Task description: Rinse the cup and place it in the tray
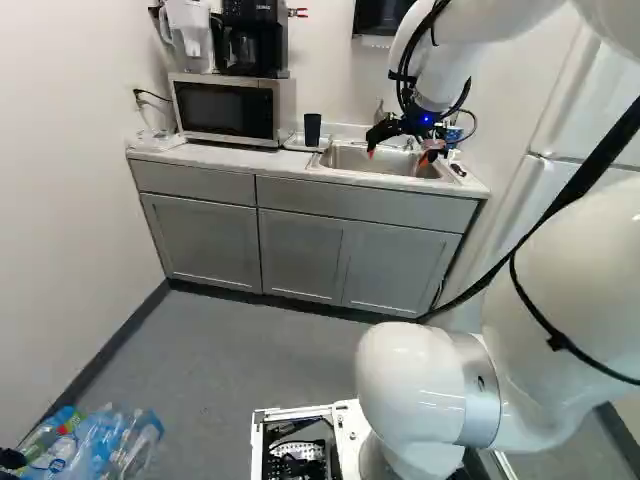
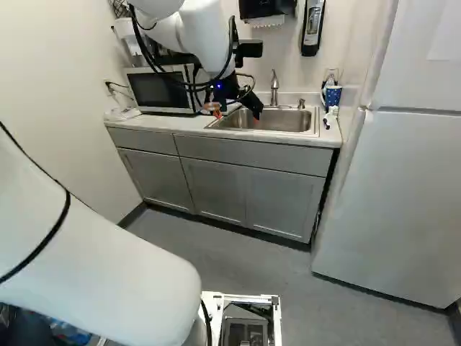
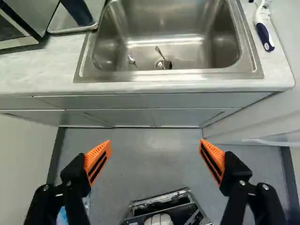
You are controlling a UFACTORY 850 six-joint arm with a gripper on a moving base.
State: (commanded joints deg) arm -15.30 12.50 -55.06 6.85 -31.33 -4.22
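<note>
The tool (image 1: 399,156) is standing wide, its two fingers spreading well apart. At its twelve o'clock, the sink (image 3: 187,75) is holding a spoon (image 3: 131,59); at its eleven o'clock, on the desk (image 3: 47,61), the dark cup (image 3: 78,10) is standing upright in the tray (image 3: 58,21).

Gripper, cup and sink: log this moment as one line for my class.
gripper open, empty | dark cup upright on tray | sink holds metal utensils
</note>
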